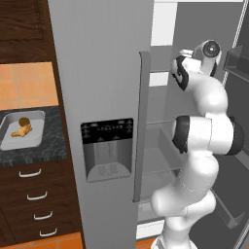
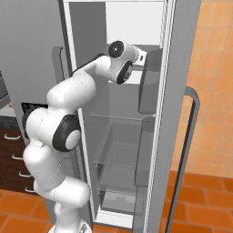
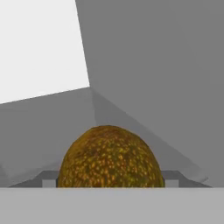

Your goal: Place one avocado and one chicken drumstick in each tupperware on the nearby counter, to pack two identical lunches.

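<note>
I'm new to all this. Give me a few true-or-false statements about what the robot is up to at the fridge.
1. The fridge door stands open. True.
2. The gripper is shut on a chicken drumstick. False: it is shut on an avocado.
3. The tupperware on the counter already holds a drumstick and an avocado. True.
4. The arm reaches into the drawers under the counter. False: it reaches up into the fridge.

An avocado (image 3: 110, 157), olive-brown with golden speckles, sits at 6 o'clock between the hand's (image 3: 110, 178) finger tips (image 3: 49, 179), pressed on both sides. Grey walls behind; a white panel (image 3: 41, 48) at 10 o'clock.
</note>
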Controlling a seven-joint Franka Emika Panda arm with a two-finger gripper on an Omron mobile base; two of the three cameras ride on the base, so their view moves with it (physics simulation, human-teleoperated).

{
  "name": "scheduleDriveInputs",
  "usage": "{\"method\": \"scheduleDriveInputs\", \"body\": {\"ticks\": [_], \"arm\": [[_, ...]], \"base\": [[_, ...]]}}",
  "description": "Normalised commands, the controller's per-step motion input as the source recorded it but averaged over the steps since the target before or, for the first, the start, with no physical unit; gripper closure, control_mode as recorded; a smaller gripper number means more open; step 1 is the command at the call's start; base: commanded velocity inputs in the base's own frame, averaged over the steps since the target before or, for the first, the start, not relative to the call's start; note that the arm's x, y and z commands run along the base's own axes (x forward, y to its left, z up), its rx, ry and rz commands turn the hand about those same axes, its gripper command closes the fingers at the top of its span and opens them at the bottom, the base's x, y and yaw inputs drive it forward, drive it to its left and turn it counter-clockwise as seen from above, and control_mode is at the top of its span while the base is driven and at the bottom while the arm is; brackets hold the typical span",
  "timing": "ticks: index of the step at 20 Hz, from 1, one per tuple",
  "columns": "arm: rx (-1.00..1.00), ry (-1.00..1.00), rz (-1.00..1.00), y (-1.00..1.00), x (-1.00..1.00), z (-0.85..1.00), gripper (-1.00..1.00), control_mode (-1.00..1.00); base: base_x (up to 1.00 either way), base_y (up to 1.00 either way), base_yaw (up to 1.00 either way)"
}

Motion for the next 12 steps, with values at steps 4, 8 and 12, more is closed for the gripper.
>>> {"method": "scheduleDriveInputs", "body": {"ticks": [4, 8, 12], "arm": [[-0.04, 0.38, 0.00, 0.79, -1.00, 1.00, 1.00, -1.00], [-0.08, 0.27, 0.00, 0.96, -1.00, 0.30, 1.00, -1.00], [-0.04, 0.01, 0.00, 0.41, -1.00, -0.73, 1.00, -1.00]], "base": [[0.00, 0.00, 0.00], [0.00, 0.00, 0.00], [0.00, 0.00, 0.00]]}}
